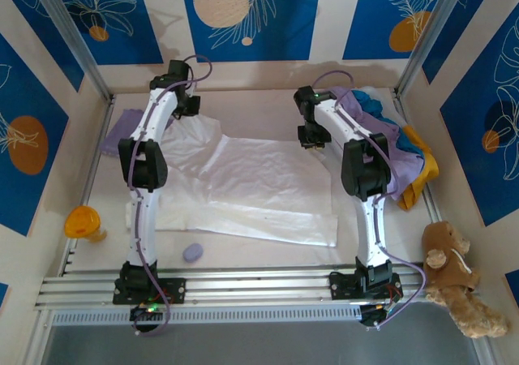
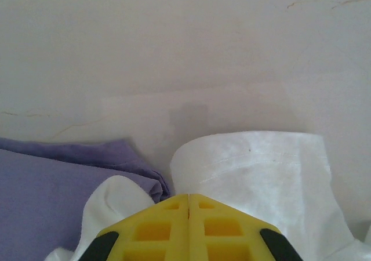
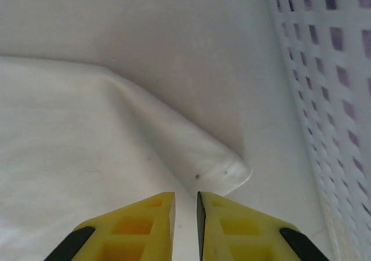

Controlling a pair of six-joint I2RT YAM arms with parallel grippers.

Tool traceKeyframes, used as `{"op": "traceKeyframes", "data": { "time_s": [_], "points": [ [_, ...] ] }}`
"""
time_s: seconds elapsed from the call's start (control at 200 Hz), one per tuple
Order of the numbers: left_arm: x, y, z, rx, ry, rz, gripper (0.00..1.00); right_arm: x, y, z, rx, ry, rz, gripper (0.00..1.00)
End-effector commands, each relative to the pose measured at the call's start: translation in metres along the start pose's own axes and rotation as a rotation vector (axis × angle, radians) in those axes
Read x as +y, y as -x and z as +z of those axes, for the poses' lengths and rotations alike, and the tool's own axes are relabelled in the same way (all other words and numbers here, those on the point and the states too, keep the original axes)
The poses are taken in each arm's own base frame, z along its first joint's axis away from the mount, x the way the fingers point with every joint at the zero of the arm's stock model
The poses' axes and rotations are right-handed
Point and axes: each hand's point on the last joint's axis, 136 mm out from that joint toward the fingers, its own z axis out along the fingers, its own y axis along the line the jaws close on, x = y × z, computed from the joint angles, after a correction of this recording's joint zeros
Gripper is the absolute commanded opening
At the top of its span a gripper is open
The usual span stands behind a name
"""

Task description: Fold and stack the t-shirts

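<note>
The white t-shirt (image 1: 268, 178) lies spread across the middle of the surface (image 2: 174, 52). The left end effector (image 2: 188, 198), at the shirt's far left corner, is pressed together on a raised fold, beside a lavender t-shirt (image 2: 46, 203). The right end effector (image 3: 185, 196) sits at the far right corner with its fingers nearly together just behind a rolled edge; whether cloth is caught cannot be told. A perforated basket wall (image 3: 330, 98) stands close on its right, and bare surface lies beyond.

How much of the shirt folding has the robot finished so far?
One shirt, the lavender one, is folded. The white t-shirt lies mostly spread out; the left gripper pinches its far edge, the right gripper is nearly shut at another edge. Left: that fold and the heap of shirts.
</note>
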Motion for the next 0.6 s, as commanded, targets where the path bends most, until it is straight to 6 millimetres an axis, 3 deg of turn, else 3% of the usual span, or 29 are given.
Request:
{"op": "traceKeyframes", "data": {
  "time_s": [0.0, 0.365, 0.595],
  "points": [
    [0.002, 0.005, -0.022, -0.018, -0.019, -0.02, 0.0, -0.008, 0.004, 0.008, 0.01, -0.063, -0.055, 0.2],
    [0.001, 0.007, -0.029, -0.026, -0.024, -0.014, 0.0, -0.002, 0.004, 0.029, 0.041, -0.064, -0.131, 0.26],
    [0.001, 0.009, -0.034, -0.034, -0.024, -0.012, 0.0, -0.008, 0.013, 0.015, -0.021, -0.165, -0.216, 0.26]
  ]
}}
